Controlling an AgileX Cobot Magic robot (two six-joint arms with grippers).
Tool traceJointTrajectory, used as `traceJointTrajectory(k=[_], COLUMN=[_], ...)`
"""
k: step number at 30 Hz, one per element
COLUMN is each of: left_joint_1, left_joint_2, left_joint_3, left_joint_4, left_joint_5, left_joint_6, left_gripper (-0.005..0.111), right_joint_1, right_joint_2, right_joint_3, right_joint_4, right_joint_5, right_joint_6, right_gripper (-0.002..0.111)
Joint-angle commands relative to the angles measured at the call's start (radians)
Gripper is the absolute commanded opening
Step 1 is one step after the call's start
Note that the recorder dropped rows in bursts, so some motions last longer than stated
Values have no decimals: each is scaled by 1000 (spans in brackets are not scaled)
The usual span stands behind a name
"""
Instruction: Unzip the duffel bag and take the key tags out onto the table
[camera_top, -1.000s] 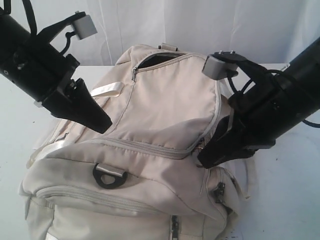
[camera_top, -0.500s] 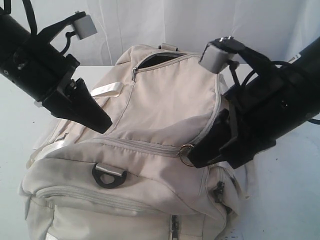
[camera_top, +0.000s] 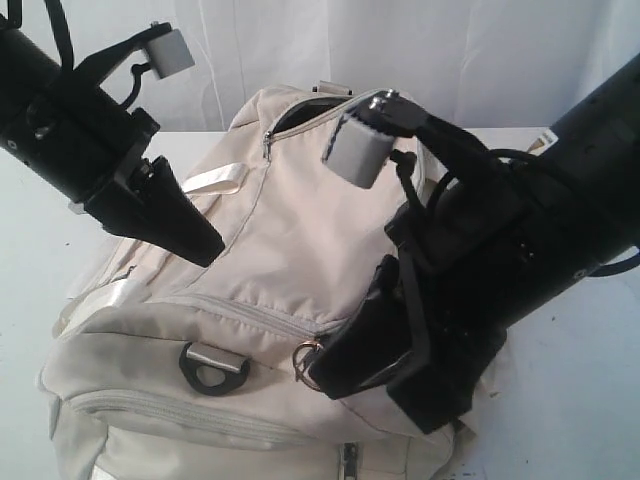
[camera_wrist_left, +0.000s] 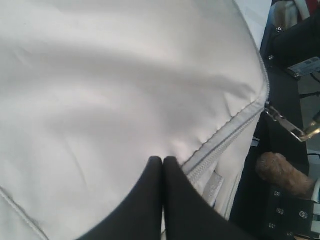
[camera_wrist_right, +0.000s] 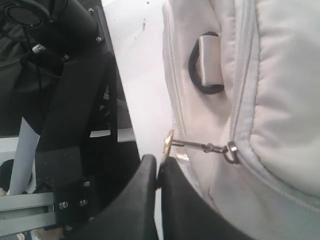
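The cream duffel bag (camera_top: 280, 230) lies on the white table (camera_top: 30, 230) and fills the middle of the exterior view. My right gripper (camera_top: 318, 372) is shut on the brass ring of a zip pull (camera_wrist_right: 168, 143), whose slider sits on the long curved zip (camera_top: 250, 315), a little right of the black D-ring (camera_top: 213, 362). The pull's link is drawn taut between ring and slider. My left gripper (camera_top: 215, 250) is shut and empty, close over the bag's left side, its tips beside the zip line (camera_wrist_left: 163, 159). The key tags are hidden.
A small pocket at the bag's far end (camera_top: 310, 112) stands partly unzipped and shows dark lining. Pale webbing straps (camera_top: 215, 180) lie on the left side. Another zip pull (camera_top: 347, 460) hangs at the front. A white curtain closes off the back.
My right gripper has travelled left and toward the front along the curved zip, taking the pull ring with it. The bag's top fabric has shifted. The left arm has not moved.
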Motion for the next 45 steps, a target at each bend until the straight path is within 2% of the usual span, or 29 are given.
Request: traceJointTrajectory(k=[1, 3, 5, 9, 11, 15, 20, 27, 30, 34, 37, 39, 43, 45], left_joint_1=[2, 2, 2, 2, 2, 2, 2, -1, -30, -103, -168, -215, -336, -403], left_joint_2=[-9, -9, -9, -9, -9, -9, -9, -30, -76, -143, -195, -233, -324, -356], left_joint_3=[7, 7, 7, 7, 7, 7, 7, 7, 7, 23, 95, 159, 318, 367], left_joint_4=[-23, -23, -23, -23, -23, -25, -39, -94, -94, -82, -72, -42, 58, 95], left_joint_5=[26, 26, 26, 26, 30, 32, 32, 49, 60, 51, -17, -111, -471, -583], left_joint_6=[1, 1, 1, 1, 1, 1, 1, 11, 24, 20, -17, -65, -270, -340], left_gripper=[0, 0, 0, 0, 0, 0, 0, 0, 0, 0, 0, 0, 0, 0], right_joint_1=[21, 21, 21, 21, 21, 21, 21, 21, 21, 21, 21, 21, 21, 21], right_joint_2=[-12, -12, -12, -12, -14, -14, -14, -12, -12, 3, 17, 27, 51, 51], right_joint_3=[1, 1, 1, -1, -11, -71, -164, -181, -170, -170, -170, -170, -170, -170], right_joint_4=[59, 59, 59, 17, -35, -174, -345, -612, -668, -672, -672, -672, -736, -791], right_joint_5=[45, 45, 45, 45, 45, 45, 43, -184, -238, -251, -266, -265, -230, -216], right_joint_6=[-38, -38, -40, -40, -11, 177, 223, 502, 600, 604, 604, 627, 812, 848], right_gripper=[1, 7, 17, 51, 59, 60, 60, 55, 55, 55, 55, 55, 52, 47])
